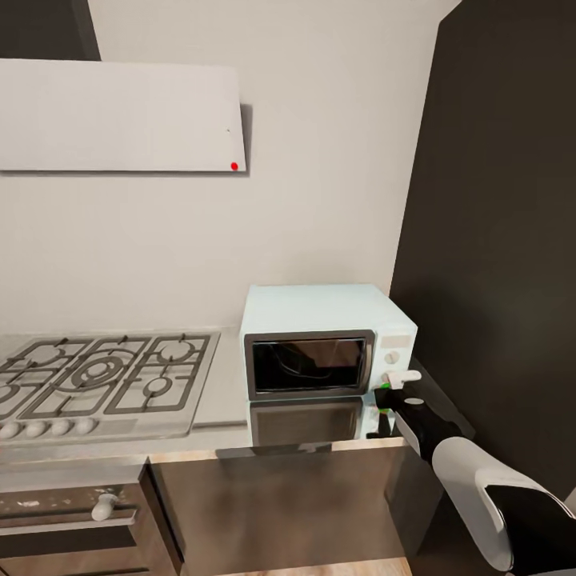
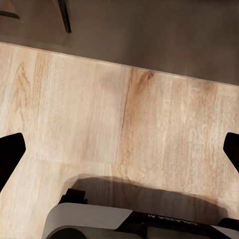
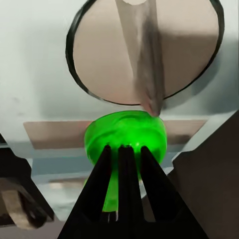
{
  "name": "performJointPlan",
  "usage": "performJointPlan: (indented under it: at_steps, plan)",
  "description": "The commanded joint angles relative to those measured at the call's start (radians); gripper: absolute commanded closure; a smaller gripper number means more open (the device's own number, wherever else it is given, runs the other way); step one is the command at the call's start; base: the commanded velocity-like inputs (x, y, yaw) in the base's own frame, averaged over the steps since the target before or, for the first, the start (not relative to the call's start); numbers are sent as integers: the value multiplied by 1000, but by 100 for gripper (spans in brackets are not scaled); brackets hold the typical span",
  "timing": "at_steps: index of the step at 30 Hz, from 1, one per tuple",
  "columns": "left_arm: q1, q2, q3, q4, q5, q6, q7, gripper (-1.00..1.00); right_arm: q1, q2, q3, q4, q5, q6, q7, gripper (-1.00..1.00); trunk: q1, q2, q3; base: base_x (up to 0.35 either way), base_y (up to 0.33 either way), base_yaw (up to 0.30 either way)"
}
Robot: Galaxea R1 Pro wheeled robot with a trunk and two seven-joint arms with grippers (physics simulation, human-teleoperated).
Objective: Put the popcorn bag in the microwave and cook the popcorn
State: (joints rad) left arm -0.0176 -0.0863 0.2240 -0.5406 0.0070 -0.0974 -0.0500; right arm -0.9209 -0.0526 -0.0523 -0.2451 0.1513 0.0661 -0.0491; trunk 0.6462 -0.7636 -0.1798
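Note:
The pale mint microwave [image 1: 320, 310] stands on the grey countertop [image 1: 222, 398] with its dark glass door shut. My right gripper [image 1: 385, 395] is at its control panel, below the lower white knob [image 1: 400, 377]. In the right wrist view the gripper [image 3: 123, 150] is shut, its dark fingertips pressed together against the round green light [image 3: 124, 130] under the knob [image 3: 142, 55]. My left gripper [image 2: 119, 152] hangs open over the wood plank floor [image 2: 149, 114], one finger [image 2: 9, 155] at each side edge. The popcorn bag is hidden from view.
A steel gas hob [image 1: 104, 376] lies left of the microwave, with an oven front [image 1: 72, 512] below it and a range hood [image 1: 120, 116] above. A tall dark cabinet [image 1: 496, 240] stands close on the right.

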Motion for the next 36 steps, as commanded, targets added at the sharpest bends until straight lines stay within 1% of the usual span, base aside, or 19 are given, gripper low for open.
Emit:
performJointPlan:
  at_steps: [1,8,36]
  plan:
    - [-1,-1,6,1,1,-2,-5,-100,-16,0,-1,-3,8,6,2,100,3,0,-1,0,0,0]
    - [-1,-1,6,1,0,-3,-5,-100,-16,0,-1,-4,8,6,2,100,3,0,-1,-40,0,0]
    - [-1,-1,5,1,0,-2,-5,-100,-16,-3,-1,-5,8,6,3,100,3,0,-1,-339,0,0]
